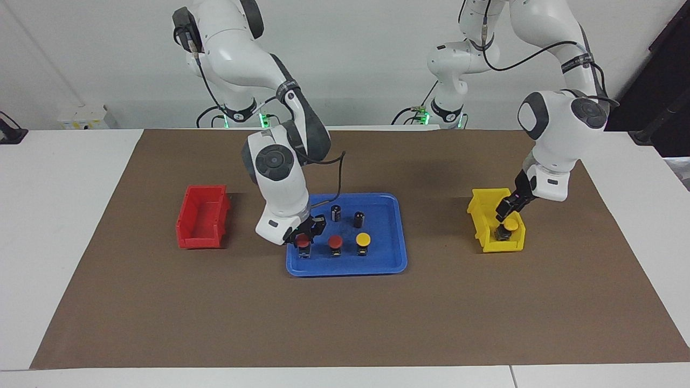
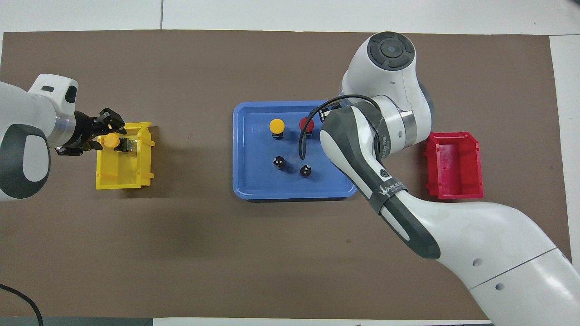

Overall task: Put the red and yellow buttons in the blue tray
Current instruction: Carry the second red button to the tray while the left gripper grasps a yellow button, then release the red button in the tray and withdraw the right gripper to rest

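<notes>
The blue tray [image 1: 383, 253] holds two red buttons [image 1: 303, 242] [image 1: 335, 242] and a yellow button [image 1: 363, 238] in a row, all standing upright. My right gripper [image 1: 305, 233] is low on the end red button, its fingers closed on the cap. The second yellow button [image 1: 510, 224] lies in the yellow bin [image 1: 485, 215]. My left gripper [image 1: 508, 212] is just above it, open. In the overhead view the tray [image 2: 253, 181], a yellow button [image 2: 277, 126], one red button [image 2: 308, 124], the binned yellow button [image 2: 109, 141] and the left gripper [image 2: 102, 133] show. The right gripper is hidden under its arm.
Two capless dark cylinders [image 1: 336, 212] [image 1: 359, 218] stand in the tray, nearer to the robots than the buttons. An empty red bin [image 1: 202, 215] sits toward the right arm's end of the table. A brown mat covers the table.
</notes>
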